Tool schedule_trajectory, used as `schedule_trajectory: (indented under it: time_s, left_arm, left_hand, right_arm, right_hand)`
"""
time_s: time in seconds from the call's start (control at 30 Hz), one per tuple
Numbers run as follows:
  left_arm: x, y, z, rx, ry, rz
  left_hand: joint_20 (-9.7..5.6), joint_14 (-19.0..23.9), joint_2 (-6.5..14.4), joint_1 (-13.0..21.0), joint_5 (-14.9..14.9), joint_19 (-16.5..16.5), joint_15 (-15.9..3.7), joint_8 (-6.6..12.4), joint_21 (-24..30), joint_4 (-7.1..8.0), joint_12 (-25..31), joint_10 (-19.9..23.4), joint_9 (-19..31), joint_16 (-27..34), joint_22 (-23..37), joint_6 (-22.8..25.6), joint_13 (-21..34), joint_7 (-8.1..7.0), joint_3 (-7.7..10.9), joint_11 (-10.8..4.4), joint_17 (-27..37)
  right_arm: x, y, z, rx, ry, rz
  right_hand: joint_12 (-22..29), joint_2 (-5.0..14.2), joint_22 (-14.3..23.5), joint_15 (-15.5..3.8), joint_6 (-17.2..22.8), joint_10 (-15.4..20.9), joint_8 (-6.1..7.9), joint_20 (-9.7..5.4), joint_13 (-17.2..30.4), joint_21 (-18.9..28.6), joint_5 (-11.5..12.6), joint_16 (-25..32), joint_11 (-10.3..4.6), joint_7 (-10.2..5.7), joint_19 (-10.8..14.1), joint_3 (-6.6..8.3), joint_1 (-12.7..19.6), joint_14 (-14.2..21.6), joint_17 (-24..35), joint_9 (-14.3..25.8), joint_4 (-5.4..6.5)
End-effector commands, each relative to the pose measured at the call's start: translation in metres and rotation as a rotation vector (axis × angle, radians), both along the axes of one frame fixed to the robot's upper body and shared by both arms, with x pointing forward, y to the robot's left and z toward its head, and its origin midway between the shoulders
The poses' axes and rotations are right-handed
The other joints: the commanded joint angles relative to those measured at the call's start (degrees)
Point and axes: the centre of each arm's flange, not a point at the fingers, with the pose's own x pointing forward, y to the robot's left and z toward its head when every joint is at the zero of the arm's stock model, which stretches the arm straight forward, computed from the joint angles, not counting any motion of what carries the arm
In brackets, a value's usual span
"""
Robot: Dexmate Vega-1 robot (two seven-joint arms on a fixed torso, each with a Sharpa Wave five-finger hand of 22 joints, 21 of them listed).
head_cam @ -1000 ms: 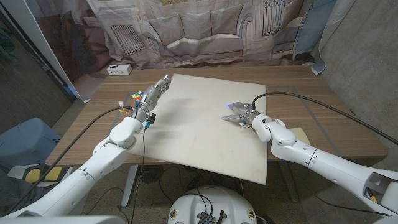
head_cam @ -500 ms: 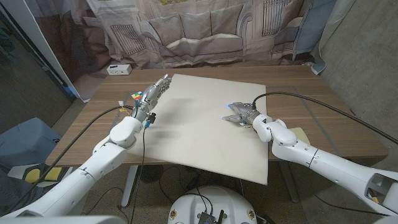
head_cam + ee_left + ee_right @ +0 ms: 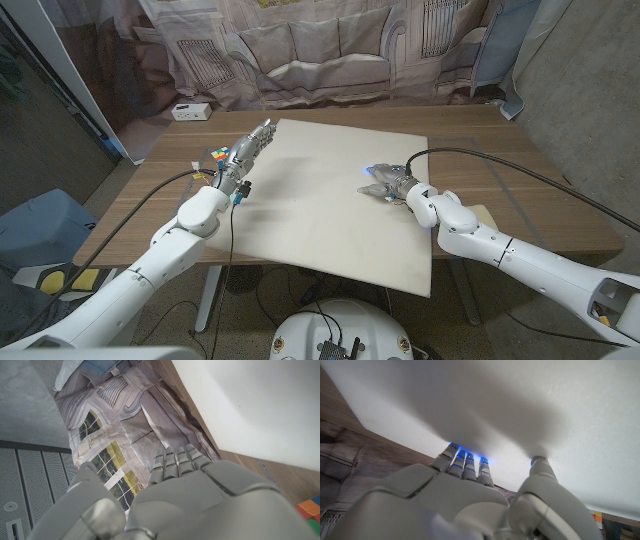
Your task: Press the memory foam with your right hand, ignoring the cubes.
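Now right robot hand [image 3: 388,183] on memory foam [image 3: 310,215]

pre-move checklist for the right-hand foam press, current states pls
1. Right hand over the memory foam: ok, fingertips at the foam surface.
2. Firm pressing contact: cannot tell; no dent is clearly visible.
3. Left hand out of the way: ok, at the foam's left edge, fingers extended, holding nothing.
4. Cube untouched: ok, on the table beside the left hand, off the foam.
5. Foam lying flat on the table: ok.
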Motion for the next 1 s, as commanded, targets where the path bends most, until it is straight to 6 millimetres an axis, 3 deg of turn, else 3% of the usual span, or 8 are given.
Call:
schedule_trajectory:
  time_s: [0.03, 1.0]
  left_arm:
    - [0.002, 0.001, 0.001, -0.003, -0.005, -0.005]
    - [0.005, 0.001, 0.006, 0.006, -0.006, -0.009]
  left_hand:
    - [0.01, 0.50, 0.39, 0.04, -0.06, -0.39, -0.13, -0.16, -0.02, -0.30, 0.13, 0.69, 0.29, 0.01, 0.24, 0.54, 0.07, 0.02, 0.22, 0.04, 0.09]
    - [-0.11, 0.39, 0.46, -0.10, -0.07, -0.73, -0.12, -0.21, -0.10, -0.50, 0.06, 0.71, 0.29, -0.04, 0.24, 0.53, 0.08, 0.10, 0.14, 0.02, 0.09]
  right_arm:
    - [-0.004, 0.004, 0.010, 0.015, -0.033, 0.016]
    - [-0.012, 0.001, 0.028, 0.071, -0.101, 0.026]
  right_hand:
    - [0.08, -0.42, 0.00, -0.01, -0.18, 0.33, -0.11, 0.07, 0.18, 0.06, -0.09, 0.28, -0.35, -0.13, 0.10, 0.20, 0.09, 0.54, 0.19, -0.04, 0.22]
    - [0.25, -0.53, 0.01, -0.09, 0.24, 0.84, -0.01, 0.10, 0.18, 0.11, -0.17, 0.54, -0.32, -0.19, 0.62, 0.22, 0.32, 1.08, 0.27, -0.02, 0.49]
